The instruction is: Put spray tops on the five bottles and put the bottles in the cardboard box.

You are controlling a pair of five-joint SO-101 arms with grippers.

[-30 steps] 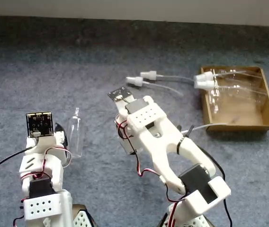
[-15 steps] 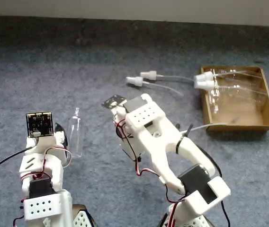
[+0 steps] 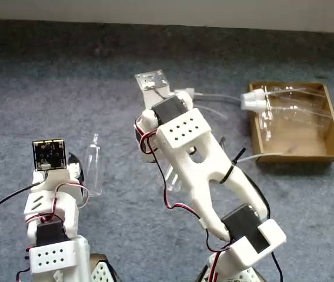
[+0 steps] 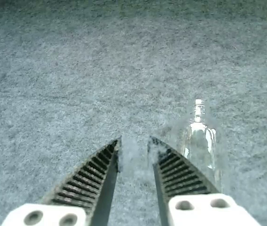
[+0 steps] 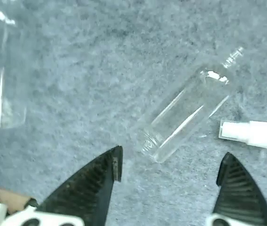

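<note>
My right gripper (image 5: pixel 171 162) hangs wide open over the carpet, with nothing between its jaws. Just beyond it lies a clear bottle (image 5: pixel 185 113) with no top, and a white spray top (image 5: pixel 246 133) lies beside the bottle's neck. In the high view the right arm (image 3: pixel 181 132) stretches over the middle of the table. My left gripper (image 4: pixel 134 141) is slightly open and holds nothing. Another topless clear bottle (image 4: pixel 199 136) (image 3: pixel 93 161) lies right beside one of its fingers. The cardboard box (image 3: pixel 296 157) at the right holds clear bottles fitted with white spray tops (image 3: pixel 252 100).
A loose spray top (image 3: pixel 186 93) with a long tube lies between the right arm's wrist and the box. A thin tube (image 3: pixel 258 157) lies along the box's near wall. Another clear bottle (image 5: pixel 4 70) shows in the right wrist view. Grey carpet covers the table.
The right arm has swung and stretched toward the far side, and now covers part of the loose spray tops. The left arm and its bottle have stayed put.
</note>
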